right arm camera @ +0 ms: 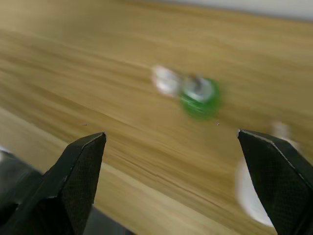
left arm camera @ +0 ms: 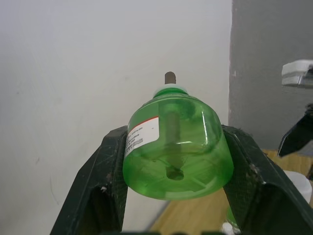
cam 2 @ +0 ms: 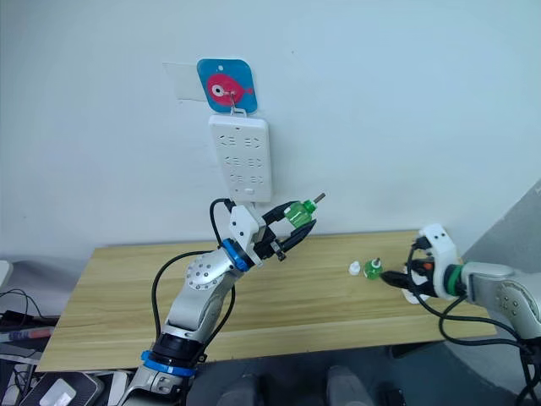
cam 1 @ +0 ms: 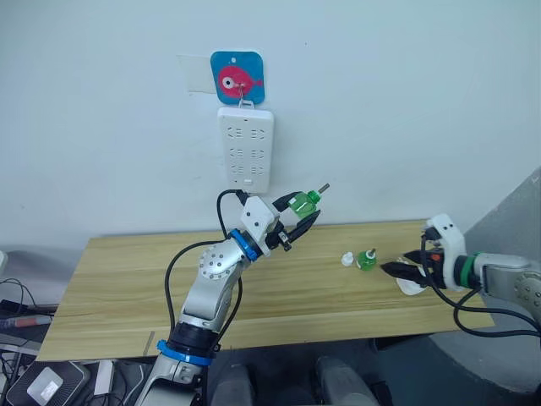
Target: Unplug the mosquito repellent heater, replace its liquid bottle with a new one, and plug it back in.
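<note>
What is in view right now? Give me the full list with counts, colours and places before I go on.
Green liquid bottle: one, held up above the table, wick pointing away from the left gripper.
Second green bottle: one, standing on the table's right part.
Small white cap: one, beside that bottle.
White heater: one, on the table by the right gripper.
Power strip: one, white, hanging on the wall.
Fish hook plate: one, blue and pink, above the strip.
Table: one, light wood.
Left gripper: shut on the bottle.
Right gripper: open.
</note>
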